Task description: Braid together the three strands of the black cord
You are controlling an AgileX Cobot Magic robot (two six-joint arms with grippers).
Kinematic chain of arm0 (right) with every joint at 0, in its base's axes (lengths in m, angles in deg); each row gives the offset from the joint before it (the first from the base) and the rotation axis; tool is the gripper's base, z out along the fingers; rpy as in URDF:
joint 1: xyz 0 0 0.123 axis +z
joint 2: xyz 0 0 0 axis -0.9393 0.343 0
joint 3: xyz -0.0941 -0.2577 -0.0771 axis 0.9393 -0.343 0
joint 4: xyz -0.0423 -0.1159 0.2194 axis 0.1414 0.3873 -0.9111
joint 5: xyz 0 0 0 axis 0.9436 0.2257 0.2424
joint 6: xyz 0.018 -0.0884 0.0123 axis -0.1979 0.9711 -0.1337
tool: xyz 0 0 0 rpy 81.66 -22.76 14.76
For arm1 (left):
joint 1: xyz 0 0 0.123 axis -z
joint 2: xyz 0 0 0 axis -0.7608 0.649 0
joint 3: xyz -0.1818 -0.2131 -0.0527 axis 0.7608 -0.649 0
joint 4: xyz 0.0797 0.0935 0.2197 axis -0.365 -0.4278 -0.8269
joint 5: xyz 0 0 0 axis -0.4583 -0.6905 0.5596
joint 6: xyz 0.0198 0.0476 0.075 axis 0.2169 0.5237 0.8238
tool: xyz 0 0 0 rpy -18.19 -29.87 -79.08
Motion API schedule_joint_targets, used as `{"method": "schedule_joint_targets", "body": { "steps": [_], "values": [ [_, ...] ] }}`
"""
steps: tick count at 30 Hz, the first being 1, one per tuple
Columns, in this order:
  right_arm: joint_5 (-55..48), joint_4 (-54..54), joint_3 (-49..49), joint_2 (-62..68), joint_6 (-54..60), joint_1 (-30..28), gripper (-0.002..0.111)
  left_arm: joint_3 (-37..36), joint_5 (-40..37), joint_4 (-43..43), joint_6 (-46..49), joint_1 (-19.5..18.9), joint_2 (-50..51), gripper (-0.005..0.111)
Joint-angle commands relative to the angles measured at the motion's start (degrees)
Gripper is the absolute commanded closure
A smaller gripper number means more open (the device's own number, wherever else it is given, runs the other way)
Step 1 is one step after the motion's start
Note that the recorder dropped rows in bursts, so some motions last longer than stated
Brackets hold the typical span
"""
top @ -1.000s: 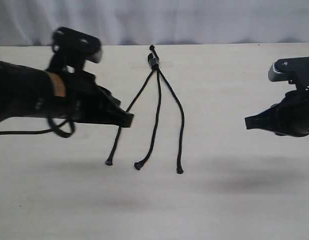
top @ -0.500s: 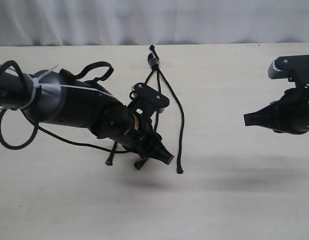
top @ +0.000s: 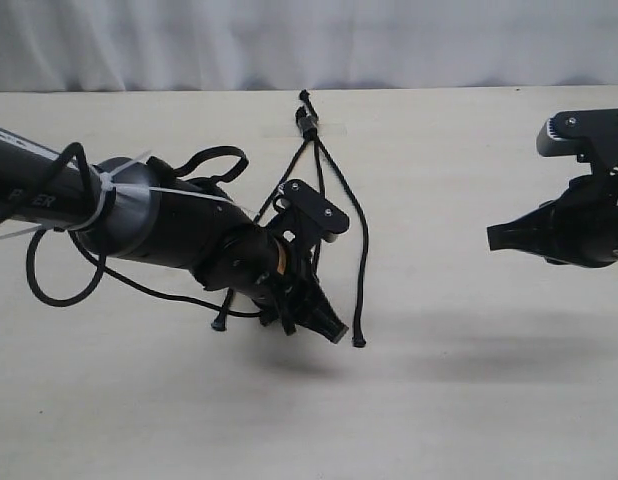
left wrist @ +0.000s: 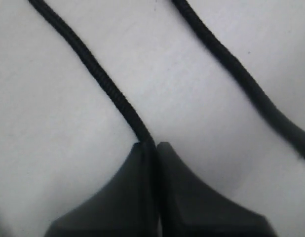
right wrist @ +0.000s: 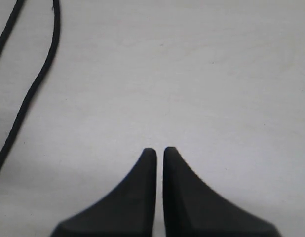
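exterior view: a thin matte black cord (top: 308, 126) lies on the pale desk (top: 469, 400). its knotted end, with a small black clip, sits near the top of the picture, and three thin braided strands fan downward from it. the left strand (top: 289, 170) slants away and ends in a knobbed tip below the left arm. the right strand (top: 366, 245) bows outward, and its tip lies just beside the left claw (top: 327, 328), which reaches across the middle low over the desk. in the left wrist view that claw is clamped on the middle strand (left wrist: 93, 74), which runs straight in between the closed tips. a second strand lies apart from it on the desk. the right claw (top: 494, 238) hovers well apart to the right. in the right wrist view its fingers are together with only a thin slit between them, holding nothing, and the right strand lies off to its left, untouched.
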Motion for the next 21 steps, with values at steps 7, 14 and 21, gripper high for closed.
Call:
{"method": "schedule_joint_targets", "body": {
  "steps": [7,14,21],
  "values": [
    [1.00,-0.23,0.34,0.07,0.22,-0.27,0.104,0.60,-10.72,-5.09,-0.42,-6.21,-12.42,0.107],
    [1.00,-0.23,0.34,0.07,0.22,-0.27,0.104,0.60,-14.53,-5.36,-0.42,-15.39,-17.90,0.107],
    [1.15,-0.23,0.34,0.07,0.22,-0.27,0.104,-5.48,-6.13,-5.91,-0.42,-21.96,-17.79,0.107]
  ]
}}
